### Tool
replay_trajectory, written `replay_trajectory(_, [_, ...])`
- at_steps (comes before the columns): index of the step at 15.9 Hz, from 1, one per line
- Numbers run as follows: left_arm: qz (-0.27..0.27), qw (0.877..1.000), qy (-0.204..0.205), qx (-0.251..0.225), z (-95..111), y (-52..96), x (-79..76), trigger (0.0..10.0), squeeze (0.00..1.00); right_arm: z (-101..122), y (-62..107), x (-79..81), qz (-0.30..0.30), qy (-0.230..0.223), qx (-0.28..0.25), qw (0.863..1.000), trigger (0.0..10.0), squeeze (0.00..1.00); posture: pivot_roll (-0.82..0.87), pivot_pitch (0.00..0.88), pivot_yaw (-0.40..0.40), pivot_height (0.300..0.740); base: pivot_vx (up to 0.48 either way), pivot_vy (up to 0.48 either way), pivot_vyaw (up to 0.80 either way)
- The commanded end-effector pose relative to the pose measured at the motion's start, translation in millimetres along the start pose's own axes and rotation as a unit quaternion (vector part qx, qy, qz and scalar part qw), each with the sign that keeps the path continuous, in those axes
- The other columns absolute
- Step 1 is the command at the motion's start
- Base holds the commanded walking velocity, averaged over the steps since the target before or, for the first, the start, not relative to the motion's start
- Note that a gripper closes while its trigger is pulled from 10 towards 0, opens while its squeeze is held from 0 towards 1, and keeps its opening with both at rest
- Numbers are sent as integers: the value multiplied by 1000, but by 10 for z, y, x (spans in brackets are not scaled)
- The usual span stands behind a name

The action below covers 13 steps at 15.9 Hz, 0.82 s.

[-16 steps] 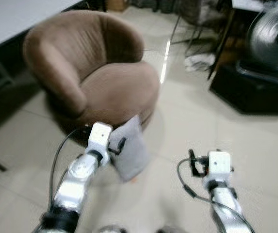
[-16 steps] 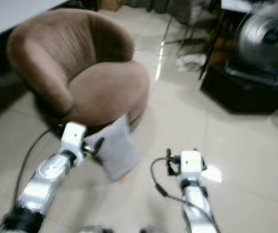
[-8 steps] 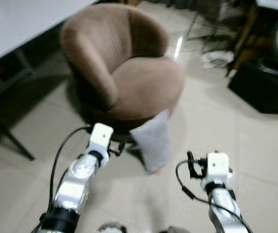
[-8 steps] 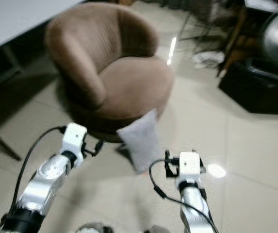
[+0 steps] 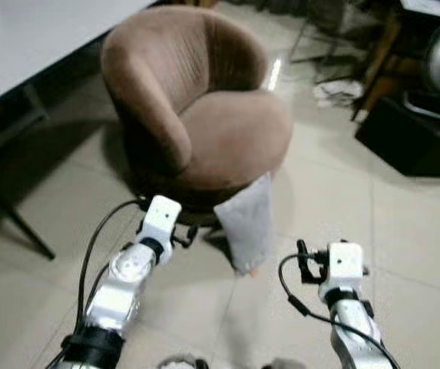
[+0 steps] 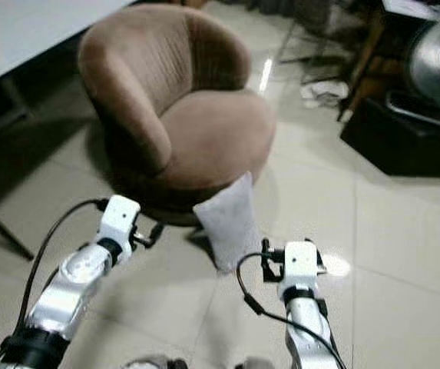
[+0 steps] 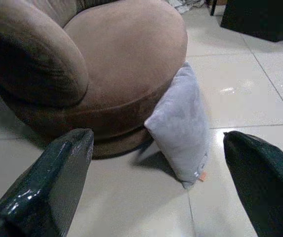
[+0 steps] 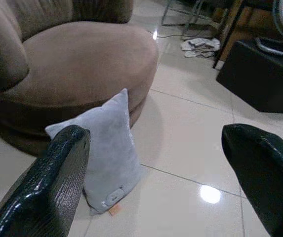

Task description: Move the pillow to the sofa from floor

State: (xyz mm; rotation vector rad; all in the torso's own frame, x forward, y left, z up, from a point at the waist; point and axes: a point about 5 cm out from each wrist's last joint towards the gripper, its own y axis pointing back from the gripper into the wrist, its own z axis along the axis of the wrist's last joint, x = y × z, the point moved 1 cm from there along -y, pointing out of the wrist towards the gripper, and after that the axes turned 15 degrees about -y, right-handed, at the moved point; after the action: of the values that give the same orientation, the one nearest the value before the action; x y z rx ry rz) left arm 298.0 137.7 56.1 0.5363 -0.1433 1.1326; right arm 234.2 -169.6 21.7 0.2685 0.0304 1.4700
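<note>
Grey pillow [image 5: 246,223] standing on edge on the tiled floor [image 5: 404,231], leaning against the near right side of the brown sofa [image 5: 204,115]. Propped upright like that, so easy to pinch from both sides. Left gripper [image 7: 156,192] spread wide, short of the pillow on its left, nothing held. Right gripper [image 8: 156,182] also gaping wide and empty, near right of it. Probably lining up for a two-sided squeeze. Not lifted yet. Fan [image 6: 435,58] and black box [image 6: 404,138] far right, well apart.
</note>
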Motion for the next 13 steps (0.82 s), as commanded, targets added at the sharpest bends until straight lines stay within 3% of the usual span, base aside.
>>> replay_trajectory(1, [-8, 1000, -3, -5, 34, -14, -42, 10000, 0, 45, -6, -41, -4, 8, -13, 1000, 10000, 0, -44, 90, -3, 740, 480, 0, 0])
replay_trajectory(4, [-13, 1000, -6, -4, 20, -7, -66, 10000, 0, 22, -2, -29, 0, 5, -5, 1000, 10000, 0, -44, 85, 0, 740, 480, 0, -150])
replay_trajectory(13, [-12, 1000, -9, -14, 48, -18, -35, 10000, 0, 21, -40, -25, -1, -2, -7, 1000, 10000, 0, -33, 68, 2, 740, 470, 0, -731])
